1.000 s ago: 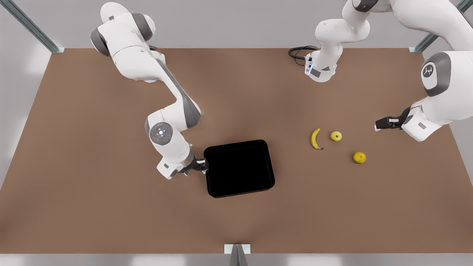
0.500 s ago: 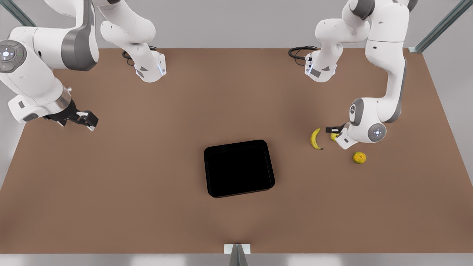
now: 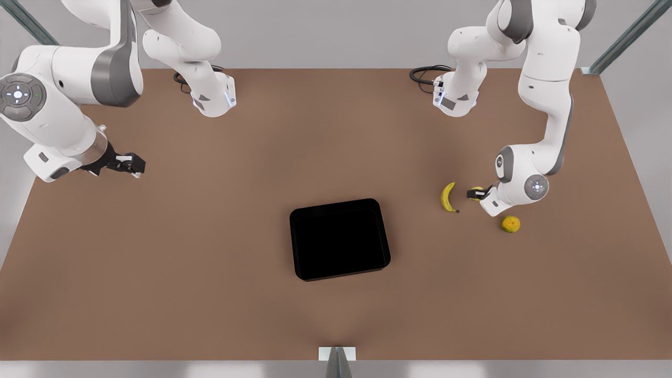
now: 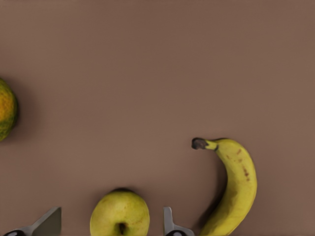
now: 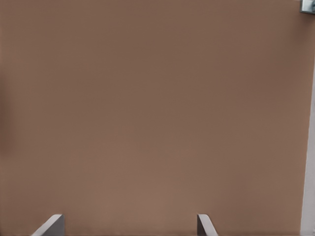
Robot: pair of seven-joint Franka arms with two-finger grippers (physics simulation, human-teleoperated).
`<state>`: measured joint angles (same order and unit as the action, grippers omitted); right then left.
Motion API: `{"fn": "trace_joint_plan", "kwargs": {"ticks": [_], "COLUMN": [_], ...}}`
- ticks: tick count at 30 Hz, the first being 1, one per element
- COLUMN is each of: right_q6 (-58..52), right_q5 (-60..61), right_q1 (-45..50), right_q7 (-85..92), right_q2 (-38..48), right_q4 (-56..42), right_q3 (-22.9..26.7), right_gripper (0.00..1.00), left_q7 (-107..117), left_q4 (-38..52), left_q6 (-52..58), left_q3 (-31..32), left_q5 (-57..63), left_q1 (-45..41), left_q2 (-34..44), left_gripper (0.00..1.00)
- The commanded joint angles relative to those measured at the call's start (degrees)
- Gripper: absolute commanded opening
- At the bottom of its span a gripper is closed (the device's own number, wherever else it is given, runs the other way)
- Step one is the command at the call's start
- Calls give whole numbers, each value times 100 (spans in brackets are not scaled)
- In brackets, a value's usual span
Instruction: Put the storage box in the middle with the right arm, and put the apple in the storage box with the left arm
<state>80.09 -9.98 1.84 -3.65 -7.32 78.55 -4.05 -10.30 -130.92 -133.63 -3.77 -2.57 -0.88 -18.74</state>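
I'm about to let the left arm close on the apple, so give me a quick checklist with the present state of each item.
1. Storage box in the middle of the table: ok.
2. Left claw open, one finger on each side of the apple: ok.
3. Fingers low enough around the apple: cannot tell.
4. Banana outside the fingers, though near one: ok.
5. Orange fruit apart from the apple: ok.
6. Right claw waiting open by the table's edge, away from the box: ok.

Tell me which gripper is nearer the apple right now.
Left. The left gripper sits over the apple, fingers open on either side of it. The right gripper waits far off, at the table's edge on the front view's left.
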Motion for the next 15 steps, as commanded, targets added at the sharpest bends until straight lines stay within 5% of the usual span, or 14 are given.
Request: {"fn": "trace_joint_plan", "kwargs": {"ticks": [1, 8, 10, 15], "right_q6": [-46, -46, -134, -160], "right_q5": [5, 49, 137, 137], "right_q1": [0, 9, 0, 0], "right_q7": [523, 523, 523, 523], "right_q2": [-7, -68, -68, -68], "right_q4": [2, 2, 2, 2], "right_q3": [1, 1, 1, 1], "right_gripper": [100, 100, 100, 100], "left_q7": [-604, -596, -596, -596], "left_q4": [-21, -22, -22, -22], "left_q6": [-199, -225, -216, -216], "left_q3": [0, 0, 0, 0], "left_q5": [3, 11, 3, 3], "left_q1": [0, -17, -9, -17], "left_q2": [-60, -253, -253, -262], "left_gripper": [100, 100, 72, 67]}}
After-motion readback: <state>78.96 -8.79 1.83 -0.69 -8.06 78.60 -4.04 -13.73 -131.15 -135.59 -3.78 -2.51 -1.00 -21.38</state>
